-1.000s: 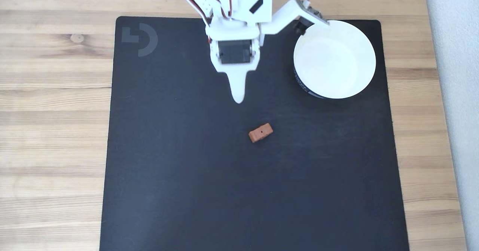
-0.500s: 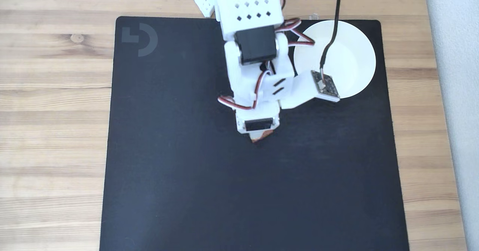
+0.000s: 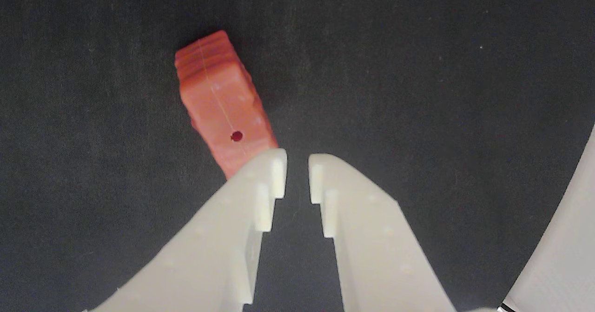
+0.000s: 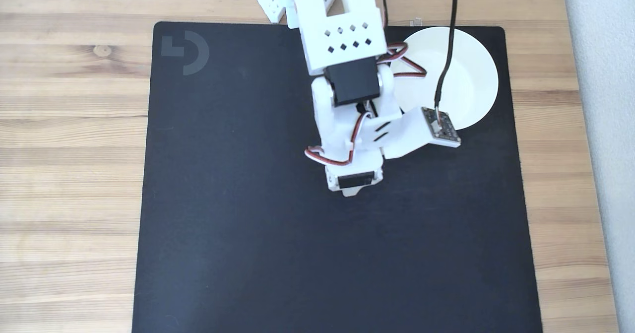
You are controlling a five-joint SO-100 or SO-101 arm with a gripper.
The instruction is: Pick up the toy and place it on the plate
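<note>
Two jaws slightly apart, toy [image 3: 218, 98] beside them

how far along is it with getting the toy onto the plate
Early stage. Done: the arm has reached out over the black mat. In hand: in the wrist view the gripper is slightly open, but the toy lies on the mat left of the gap, beside one fingertip, not between the jaws. Left: centre on the toy, close, lift, and carry it to the white plate, which holds nothing.
</note>
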